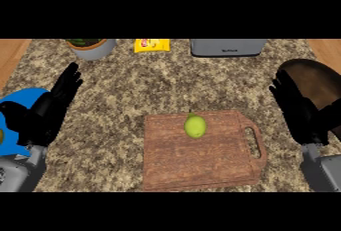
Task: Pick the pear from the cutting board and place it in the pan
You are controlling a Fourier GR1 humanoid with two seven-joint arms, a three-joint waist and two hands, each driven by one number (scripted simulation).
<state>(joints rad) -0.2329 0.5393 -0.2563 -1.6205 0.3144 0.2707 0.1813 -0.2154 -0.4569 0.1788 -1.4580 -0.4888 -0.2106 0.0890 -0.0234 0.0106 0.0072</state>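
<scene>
Nearest your viewpoint were the two grey forearms, entering from the lower edge and ending in black hands: left hand at the left edge, right hand at the right, both with fingers straight and upward, holding nothing, apparently at rest. You had the pear lying near the far edge of the cutting board, untouched and well apart from either hand. The pan, dark brown and round, sat at the right edge, partly hidden behind the right hand, so you could not read its full rim. Risks as you might judge them: the pear is smooth, rounded and yellow-green, so it could roll along the board if fingers struck it off-centre; the right hand stands between pear and pan, so a carry might clip the pan's rim. The board looked like reddish wood grain with a handle loop on its right side. The counter was speckled stone in browns and greys. Along the far edge you had a grey pot with greenery, a yellow packet and a grey box; a blue plate lay under the left hand.
</scene>
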